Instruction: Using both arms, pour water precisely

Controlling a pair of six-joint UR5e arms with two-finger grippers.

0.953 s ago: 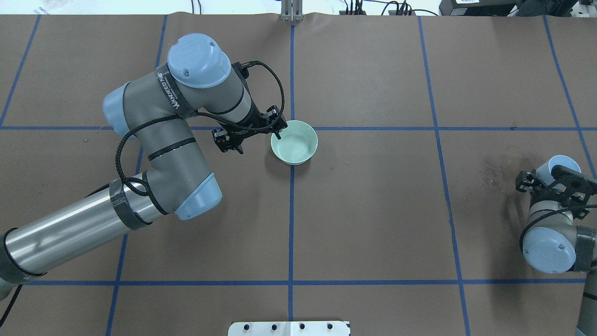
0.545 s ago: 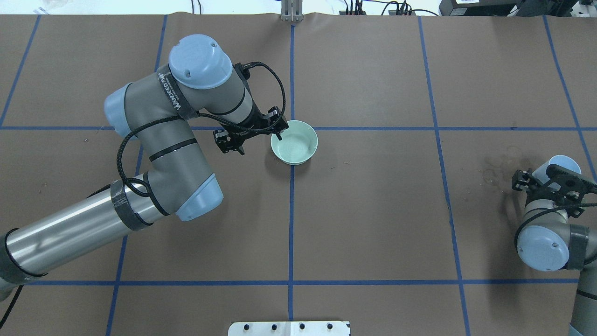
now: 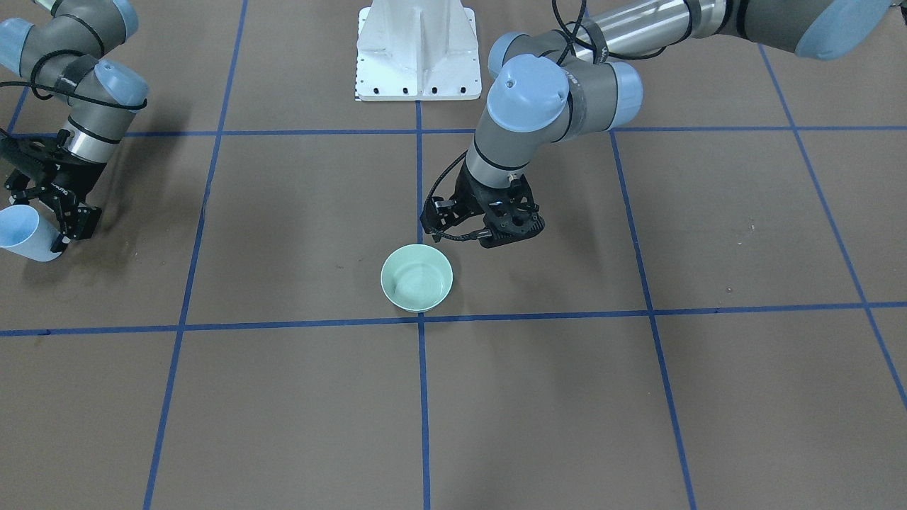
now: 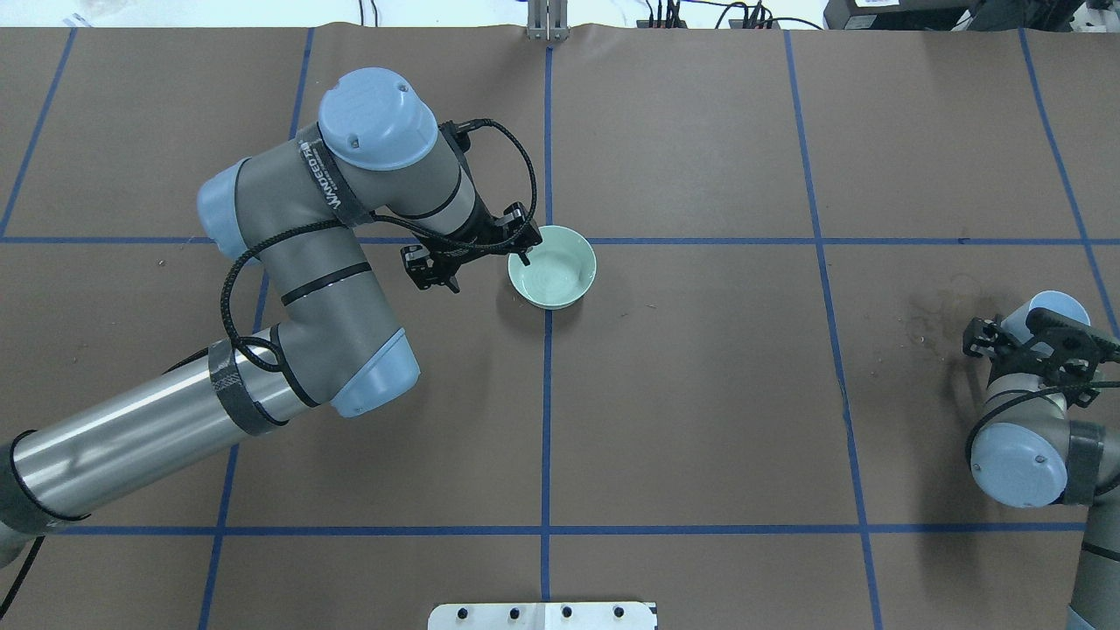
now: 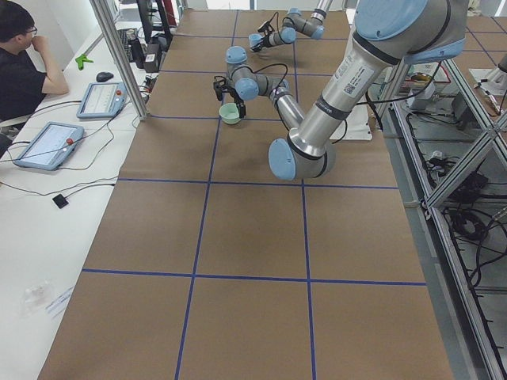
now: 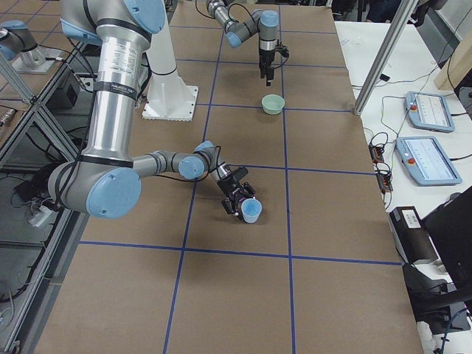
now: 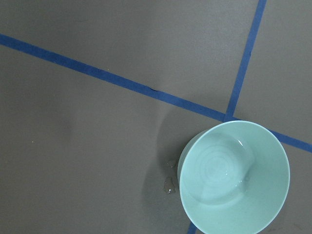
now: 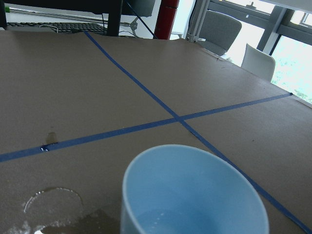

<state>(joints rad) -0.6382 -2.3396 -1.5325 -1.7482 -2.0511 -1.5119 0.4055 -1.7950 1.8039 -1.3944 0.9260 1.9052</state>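
My right gripper (image 3: 51, 230) is open around the blue cup (image 3: 21, 237), water (image 8: 161, 220) low inside, well apart from the green bowl (image 3: 418, 306); my left gripper (image 4: 486, 267) hangs with fingers (image 4: 522, 254) spread just beside it, likely to steady it for pouring

Two robot arms (image 4: 297, 262) (image 4: 1024, 437), one green bowl (image 4: 569, 254) and one blue cup (image 3: 21, 234) are counted on the worktop (image 4: 700, 394); two tablets (image 6: 431, 110) (image 6: 428, 160) are seen beside it.
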